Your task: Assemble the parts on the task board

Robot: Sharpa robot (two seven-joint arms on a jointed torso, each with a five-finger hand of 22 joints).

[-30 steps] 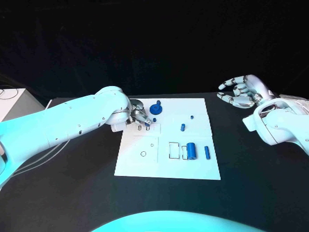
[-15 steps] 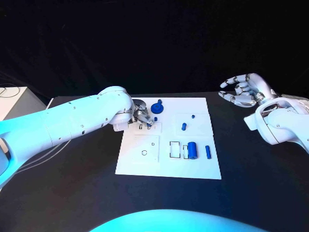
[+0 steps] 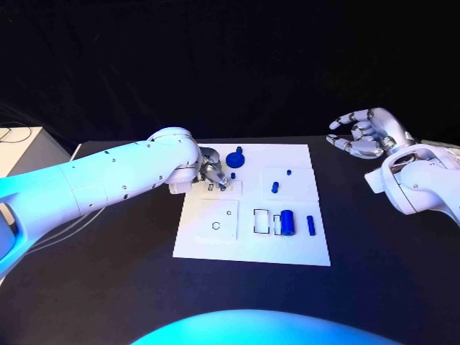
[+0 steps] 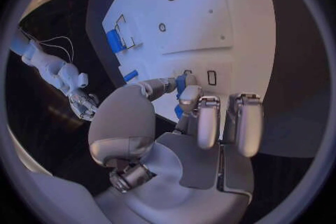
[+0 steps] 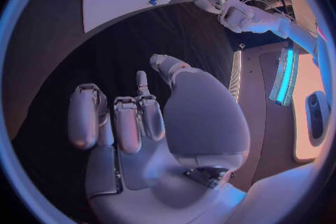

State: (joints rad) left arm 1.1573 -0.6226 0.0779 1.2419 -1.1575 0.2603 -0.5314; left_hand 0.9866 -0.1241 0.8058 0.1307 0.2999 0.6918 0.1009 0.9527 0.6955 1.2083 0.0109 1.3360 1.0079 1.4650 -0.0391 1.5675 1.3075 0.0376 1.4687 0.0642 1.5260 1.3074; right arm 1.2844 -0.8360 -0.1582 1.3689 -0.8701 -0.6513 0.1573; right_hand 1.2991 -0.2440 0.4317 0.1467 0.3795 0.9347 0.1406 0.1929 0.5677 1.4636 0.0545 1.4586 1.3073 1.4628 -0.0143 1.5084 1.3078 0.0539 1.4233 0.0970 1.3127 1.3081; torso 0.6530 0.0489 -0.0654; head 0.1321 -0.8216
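The white task board lies in the middle of the black table. My left hand is low over the board's upper left part and pinches a small blue part between thumb and a finger, right at the small rectangular slots. On the board lie a round blue knob piece, a small peg, a short piece, a thick blue cylinder and a thin rod. My right hand hangs raised off to the board's right, fingers loosely bent, holding nothing.
A white box stands at the table's left edge with cables beside it. Outlined recesses and a ring mark show on the board's lower half. Bare black table surrounds the board.
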